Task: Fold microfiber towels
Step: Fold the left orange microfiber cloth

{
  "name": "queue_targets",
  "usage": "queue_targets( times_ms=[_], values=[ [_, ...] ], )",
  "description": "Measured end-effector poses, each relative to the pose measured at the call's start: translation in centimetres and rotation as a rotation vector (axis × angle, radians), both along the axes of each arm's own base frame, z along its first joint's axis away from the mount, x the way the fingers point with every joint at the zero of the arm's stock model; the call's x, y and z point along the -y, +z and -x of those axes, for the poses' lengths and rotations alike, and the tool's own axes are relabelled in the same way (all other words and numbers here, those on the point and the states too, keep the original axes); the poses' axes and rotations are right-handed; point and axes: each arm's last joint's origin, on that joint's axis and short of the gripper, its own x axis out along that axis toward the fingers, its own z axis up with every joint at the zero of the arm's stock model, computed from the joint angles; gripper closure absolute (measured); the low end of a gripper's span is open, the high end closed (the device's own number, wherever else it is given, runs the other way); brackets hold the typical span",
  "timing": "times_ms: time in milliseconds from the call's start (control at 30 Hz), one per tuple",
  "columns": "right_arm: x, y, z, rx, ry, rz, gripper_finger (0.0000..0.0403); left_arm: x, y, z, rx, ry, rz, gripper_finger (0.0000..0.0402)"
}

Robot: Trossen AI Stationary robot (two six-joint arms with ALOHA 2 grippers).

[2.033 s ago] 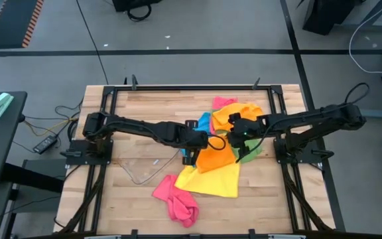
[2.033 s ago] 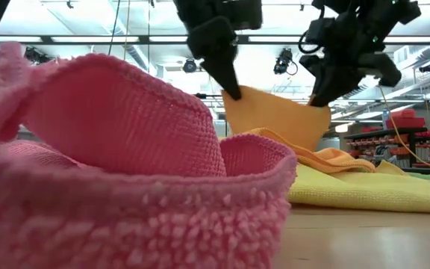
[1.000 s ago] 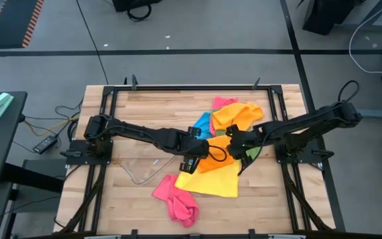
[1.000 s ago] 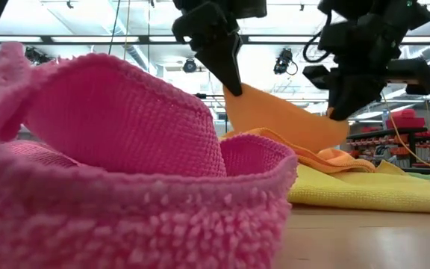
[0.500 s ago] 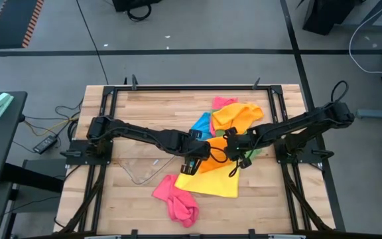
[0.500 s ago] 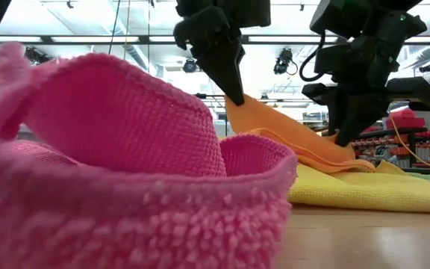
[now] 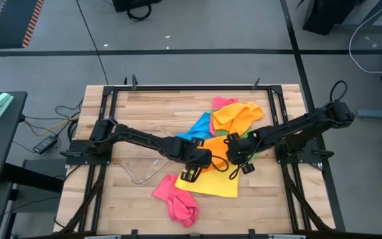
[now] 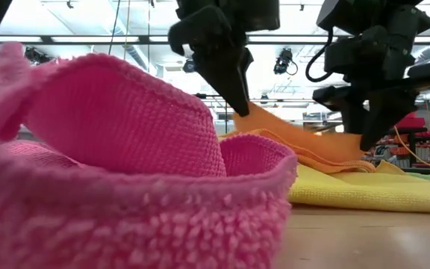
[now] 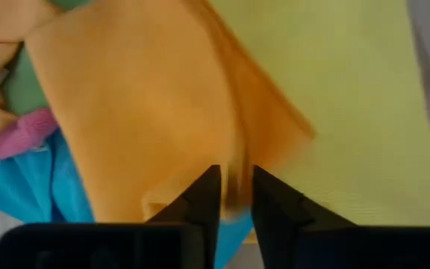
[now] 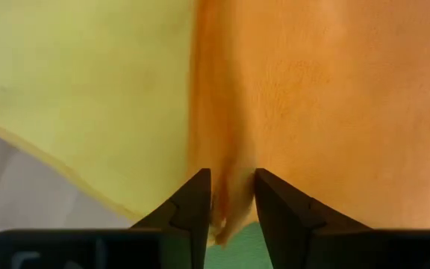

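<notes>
An orange towel (image 7: 212,147) lies folded over on a yellow towel (image 7: 212,184) at mid-table. My left gripper (image 7: 192,174) is slightly open and opening around its left near corner. My right gripper (image 7: 236,159) is part open around its right near corner. Both point steeply down. In the low view the orange towel (image 8: 297,138) slopes from my left gripper's tips (image 8: 242,110) down onto the pile by my right gripper (image 8: 366,146). A crumpled pink towel (image 7: 176,202) lies near the front edge. Another orange towel (image 7: 239,116), a blue one (image 7: 196,126) and a green one (image 7: 252,151) lie behind. My left gripper has the orange towel's corner edge (image 9: 234,196) between its two fingers, coming from above. That corner stays a little raised off the pile (image 8: 248,116), and the cloth slopes away from it, slack. My right gripper has a puckered fold at the orange towel's other corner (image 10: 230,196) between its two fingers, from above and pointing down. That end rests low on the yellow towel (image 10: 88,90).
A clear plastic tray (image 7: 146,170) lies on the wood to the left of the pile. A black metal frame (image 7: 178,87) runs round the table. The pink towel (image 8: 125,164) fills the low view's left half. Bare wood shows at the far left.
Both grippers have sunk and come toward the table's near edge with the orange towel's edge. The towel, which stood up between them, has folded over onto the yellow towel. Its right end has come down onto the pile, and its left corner is lower.
</notes>
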Motion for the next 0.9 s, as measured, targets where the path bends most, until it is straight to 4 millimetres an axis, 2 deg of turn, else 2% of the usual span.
queue_targets(
  times_ms=[167, 333, 633, 900],
  values=[
    [-0.5, 0.4, 0.4, -0.011, -0.031, -0.023, 0.0289, 0.4, 1.0, 0.5, 0.011, -0.013, 0.003, 0.0271],
    [-0.8, 1.7, 0.6, -0.014, -0.064, -0.041, 0.0289, 0.3, 1.2, 1.1, -0.033, -0.030, -0.020, 0.0247],
    [-0.5, 2.5, 0.9, 0.039, -0.082, 0.024, 0.0289, -0.3, 0.7, 1.7, -0.099, -0.031, -0.180, 0.0247],
    [-0.4, 2.3, 0.7, 0.047, -0.090, 0.075, 0.0291, -0.4, 0.3, 1.4, -0.096, 0.004, -0.190, 0.0237]
  ],
)
